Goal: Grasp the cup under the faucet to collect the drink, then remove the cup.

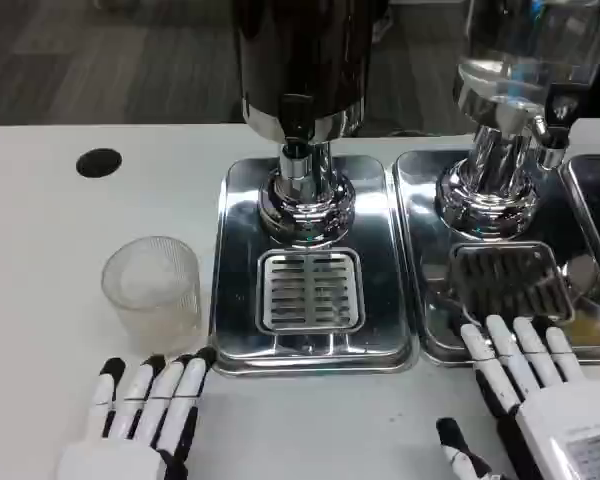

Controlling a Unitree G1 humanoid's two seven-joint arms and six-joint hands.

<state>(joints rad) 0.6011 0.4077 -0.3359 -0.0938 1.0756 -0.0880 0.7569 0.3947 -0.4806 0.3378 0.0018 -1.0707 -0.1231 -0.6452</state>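
While the right hand is lying flat on the white table [40,250] and the left is hovering just over it, both with fingers straight and spread, neither is holding anything: the left hand [140,415] is showing just below the cup [152,283], fingertips near it but apart, and the right hand [540,395] is reaching its fingertips over the front rim of the right drip tray [425,300]. That cup, clear ribbed plastic, is standing upright and looking empty, beside the left edge of the center drip tray [235,300], not under the faucet [297,125]. A slotted grate [309,291] is lying below the faucet, with the dispenser's chrome base [305,200] rising behind it. A second dispenser [500,130] is standing on the right tray. A black hole [99,162] is showing far left.
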